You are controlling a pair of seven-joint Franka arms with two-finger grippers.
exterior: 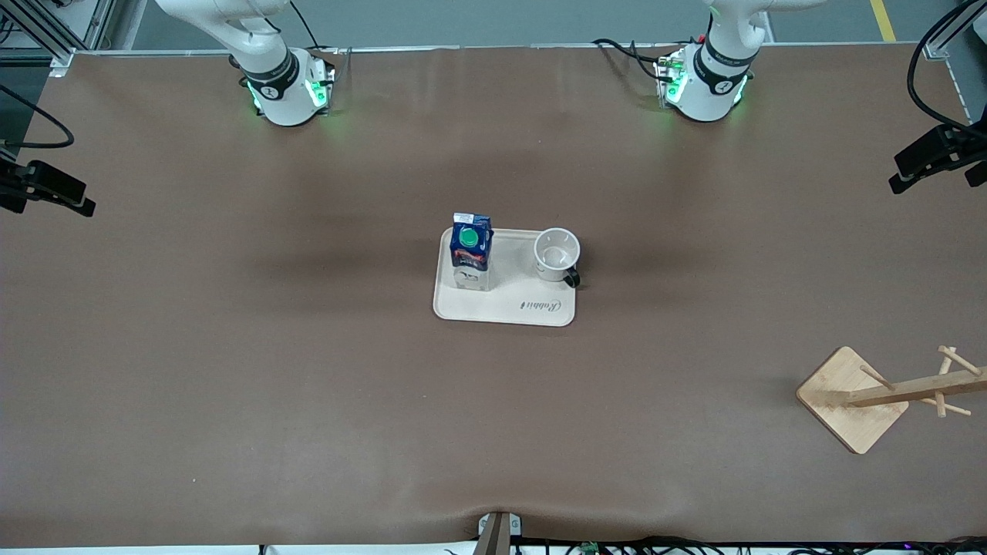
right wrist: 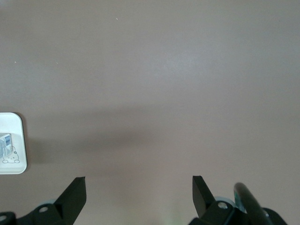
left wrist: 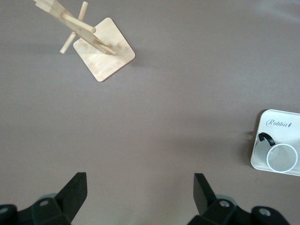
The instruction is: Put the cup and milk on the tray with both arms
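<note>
The cream tray [exterior: 532, 312] lies at the table's middle. The dark-blue milk carton [exterior: 471, 250] with a green cap stands upright on the tray's end toward the right arm. The white cup [exterior: 557, 253] with a black handle stands upright on the tray's end toward the left arm. In the left wrist view the cup [left wrist: 281, 157] and the tray's corner [left wrist: 276, 123] show at the edge. In the right wrist view a tray corner [right wrist: 11, 123] and a bit of the carton [right wrist: 5, 144] show. My left gripper [left wrist: 139, 193] is open and empty over bare table. My right gripper [right wrist: 139, 194] is open and empty over bare table. Both grippers show in the front view.
A wooden rack with pegs stands on its square base [exterior: 852, 399] near the left arm's end, nearer the front camera; it also shows in the left wrist view [left wrist: 104, 55]. My black grippers hang at both table ends.
</note>
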